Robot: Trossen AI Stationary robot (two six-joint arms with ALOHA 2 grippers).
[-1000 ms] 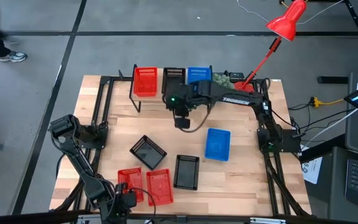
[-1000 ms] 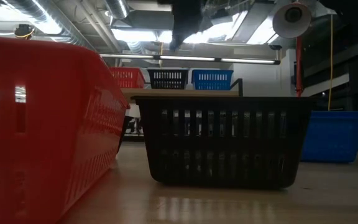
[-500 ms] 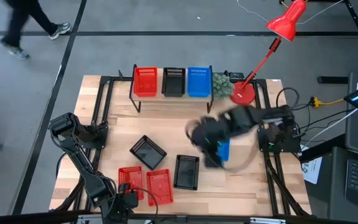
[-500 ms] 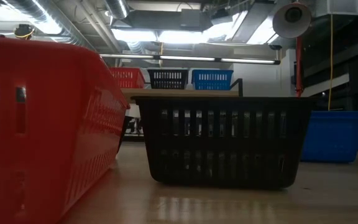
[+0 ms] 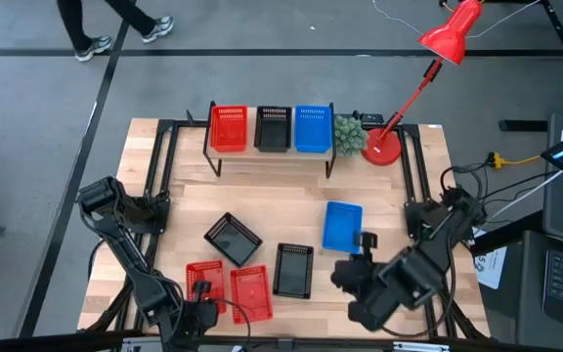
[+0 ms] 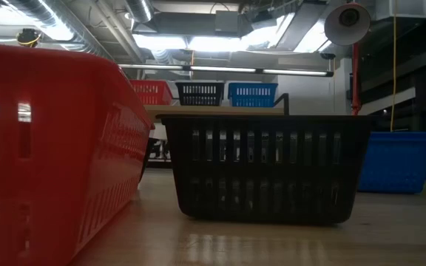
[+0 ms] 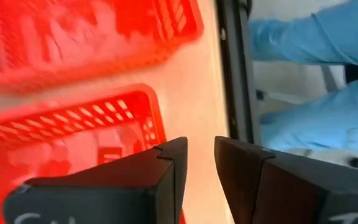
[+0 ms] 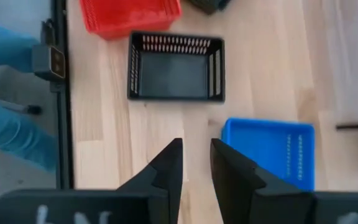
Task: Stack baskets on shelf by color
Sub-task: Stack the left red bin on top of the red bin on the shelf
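Left gripper (image 7: 194, 168) parking at the near-left table corner, fingers nearly together, gripping nothing, hanging just over two red baskets (image 5: 231, 290) lying side by side. Loose black basket (image 5: 231, 238) sitting skewed mid-table, another black one (image 5: 293, 270) lying just right of the reds. Shelf (image 5: 272, 154) standing at the far edge, carrying one red (image 5: 229, 128), one black (image 5: 274, 128), one blue (image 5: 312, 129) in a row, so only the first layer looking done. Loose blue basket (image 5: 341, 226) waiting right of centre, well clear of the shelf. Right gripper (image 8: 196, 163) hovering near the table's near-right edge, fingers narrowly apart, carrying nothing, looking out at the black and blue baskets. Counting five loose baskets still needing stacking on matching colours; seeing eight baskets, not nine.
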